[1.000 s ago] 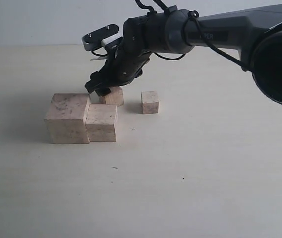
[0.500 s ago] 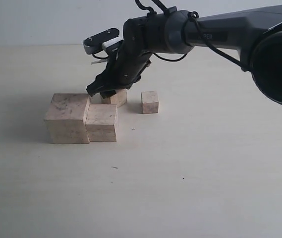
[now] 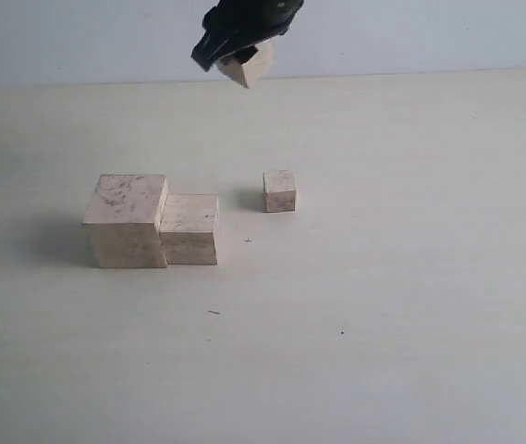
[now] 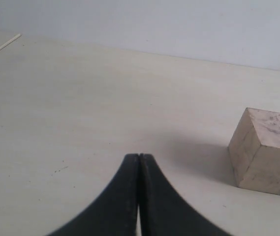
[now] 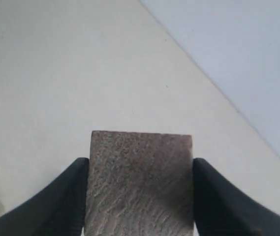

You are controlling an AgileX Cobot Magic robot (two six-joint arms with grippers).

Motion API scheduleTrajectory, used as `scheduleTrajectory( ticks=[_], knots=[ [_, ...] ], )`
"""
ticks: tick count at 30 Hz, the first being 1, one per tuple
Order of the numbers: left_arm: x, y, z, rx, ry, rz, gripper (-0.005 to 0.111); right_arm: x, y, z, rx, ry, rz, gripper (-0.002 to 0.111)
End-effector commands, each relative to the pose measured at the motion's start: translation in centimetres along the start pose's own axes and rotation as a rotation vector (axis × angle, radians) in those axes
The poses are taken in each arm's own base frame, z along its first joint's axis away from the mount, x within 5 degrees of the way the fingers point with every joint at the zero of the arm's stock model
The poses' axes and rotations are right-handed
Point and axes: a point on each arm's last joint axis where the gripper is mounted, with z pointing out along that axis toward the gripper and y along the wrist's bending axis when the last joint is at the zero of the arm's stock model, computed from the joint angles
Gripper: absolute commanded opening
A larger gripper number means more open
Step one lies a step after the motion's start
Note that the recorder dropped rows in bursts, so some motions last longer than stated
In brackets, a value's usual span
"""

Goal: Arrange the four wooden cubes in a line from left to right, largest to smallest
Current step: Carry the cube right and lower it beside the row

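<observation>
Bench [image 3: 383, 324]: pale, plain top, takes up most of ext view, light wall behind.

Largest cube [image 3: 126, 220]: sits on bench at L of the group, upright, dark smudges on top face.

2nd-largest cube [image 3: 189, 229]: right beside it on the R, side faces touching, front faces approx flush, top sits lower than the big one's.

Held cube [image 3: 250, 65]: up in the air at top of ext view, well clear of bench, tilted w/ one corner pointing down. Looks a bit bigger than the lone one on the bench. In the picture it hangs above the gap btwn the pair and the lone cube.

R end effector [image 5: 140, 206]: gripping that held cube. R wrist view shows both dark fingers [image 5: 68, 201] pressed against opposite side faces, grainy wood face filling the space btwn them. Only the tip of it shows in ext view, rest is cut off.

Smallest cube [image 3: 279, 191]: alone on bench, upright, R of the pair and further back, apart from both.

L end effector [image 4: 139, 196]: closed, jaws pressed together w/ nothing btwn, well up over bare bench. One smudged cube [image 4: 265, 152] rests on bench ahead and off to one side, clear of the tips; can't tell from that view which one.
</observation>
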Motion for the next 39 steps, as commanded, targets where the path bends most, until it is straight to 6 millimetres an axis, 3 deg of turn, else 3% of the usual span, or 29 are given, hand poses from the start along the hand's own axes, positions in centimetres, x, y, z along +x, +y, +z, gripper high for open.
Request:
scheduleTrajectory(
  ticks=[1,4,7,8,10,12,15,19,23,28,39],
  knots=[
    [0.0,0.0,0.0,0.008,-0.012,-0.002,0.000,2.0,-2.4,-1.6,-0.118,0.101,-0.059,0.000],
    [0.0,0.0,0.0,0.008,-0.012,-0.002,0.000,3.4,-3.4,-1.7,-0.269,0.106,-0.053,0.000],
    [0.0,0.0,0.0,0.008,-0.012,-0.002,0.000,4.8,-3.3,-1.7,-0.472,0.066,-0.187,0.000],
    [0.0,0.0,0.0,0.008,-0.012,-0.002,0.000,5.6,-2.7,-1.4,-0.562,0.011,-0.327,0.000],
    [0.0,0.0,0.0,0.008,-0.012,-0.002,0.000,7.0,-1.6,-0.1,-0.622,-0.027,-0.450,0.000],
    [0.0,0.0,0.0,0.008,-0.012,-0.002,0.000,8.1,-0.7,1.7,-0.667,-0.062,-0.481,0.000],
    [0.0,0.0,0.0,0.008,-0.012,-0.002,0.000,9.6,0.0,4.3,-0.656,-0.046,-0.422,0.000],
    [0.0,0.0,0.0,0.008,-0.012,-0.002,0.000,10.4,1.2,6.0,-0.772,-0.041,-0.326,0.000],
    [0.0,0.0,0.0,0.008,-0.012,-0.002,0.000,11.3,2.4,7.4,-0.853,-0.057,-0.434,0.000],
    [0.0,0.0,0.0,0.008,-0.012,-0.002,0.000,11.8,3.2,8.5,-0.871,-0.080,-0.510,0.000],
    [0.0,0.0,0.0,0.008,-0.012,-0.002,0.000,12.7,3.5,11.1,-0.825,-0.080,-0.464,0.000]
  ],
)
